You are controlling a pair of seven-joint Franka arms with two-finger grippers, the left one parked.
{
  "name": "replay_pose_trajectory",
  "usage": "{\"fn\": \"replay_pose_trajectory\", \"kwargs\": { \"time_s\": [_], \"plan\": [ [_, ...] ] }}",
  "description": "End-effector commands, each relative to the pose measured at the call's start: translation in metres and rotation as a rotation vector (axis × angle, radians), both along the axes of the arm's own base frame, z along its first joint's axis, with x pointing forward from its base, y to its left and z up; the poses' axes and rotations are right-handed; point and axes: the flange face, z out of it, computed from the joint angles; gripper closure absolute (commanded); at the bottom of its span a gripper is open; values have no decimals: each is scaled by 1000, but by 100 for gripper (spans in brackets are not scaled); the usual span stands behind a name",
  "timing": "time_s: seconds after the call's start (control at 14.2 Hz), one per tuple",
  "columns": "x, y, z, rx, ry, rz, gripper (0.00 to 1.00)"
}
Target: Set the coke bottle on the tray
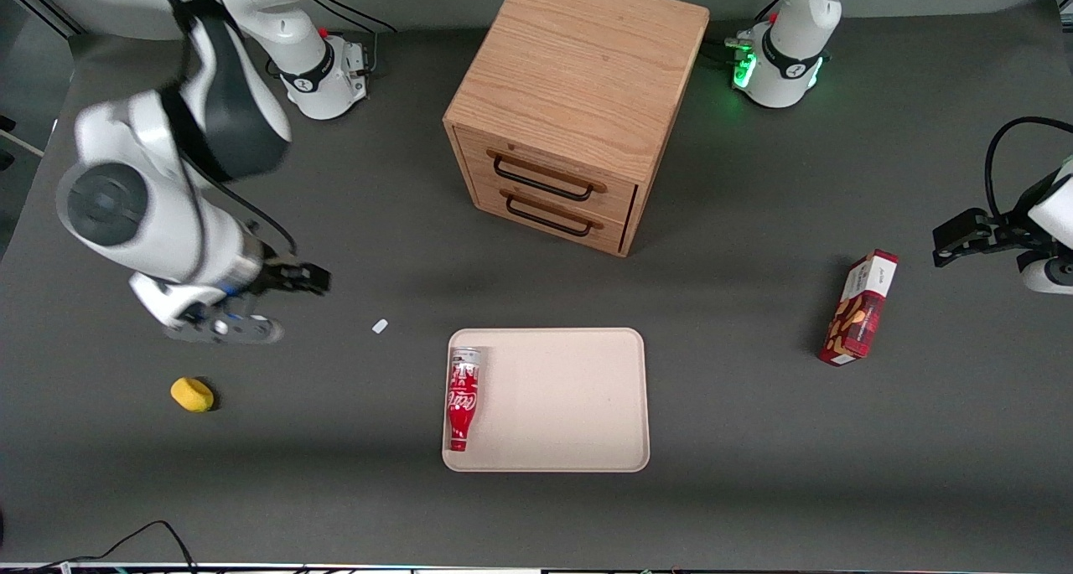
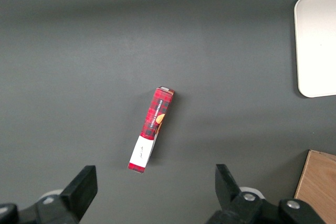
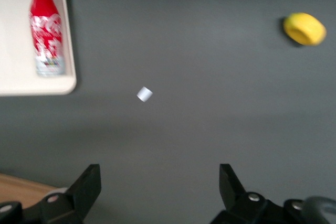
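Observation:
The coke bottle [image 1: 462, 398] lies flat on the tray [image 1: 562, 398], along the tray's edge toward the working arm's end, with its neck pointing to the front camera. It also shows in the right wrist view [image 3: 46, 30], lying on the tray [image 3: 21, 51]. My right gripper [image 1: 226, 327] hovers over bare table toward the working arm's end, well away from the tray. It is open and empty [image 3: 160, 182], with only dark table between its fingers [image 3: 89, 182]. A corner of the tray shows in the left wrist view [image 2: 317, 40].
A wooden two-drawer cabinet [image 1: 578, 113] stands farther from the camera than the tray. A red-and-white snack box [image 1: 859, 310] lies toward the parked arm's end. A yellow object [image 1: 192, 394] and a small white scrap [image 1: 380, 326] lie near my gripper.

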Motion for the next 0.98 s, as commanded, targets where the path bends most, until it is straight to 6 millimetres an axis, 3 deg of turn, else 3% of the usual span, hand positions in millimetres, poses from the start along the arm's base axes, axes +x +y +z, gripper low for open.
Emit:
{"fn": "replay_pose_trajectory", "kwargs": {
  "time_s": [0.0, 0.14, 0.35, 0.56, 0.91],
  "plan": [
    [-59, -47, 57, 31, 0, 26, 0],
    [-80, -65, 90, 40, -12, 24, 0],
    [-95, -84, 107, 104, 15, 115, 0],
    [-94, -105, 109, 127, 9, 64, 0],
    [-91, -102, 107, 129, 10, 64, 0]
  ]
}}
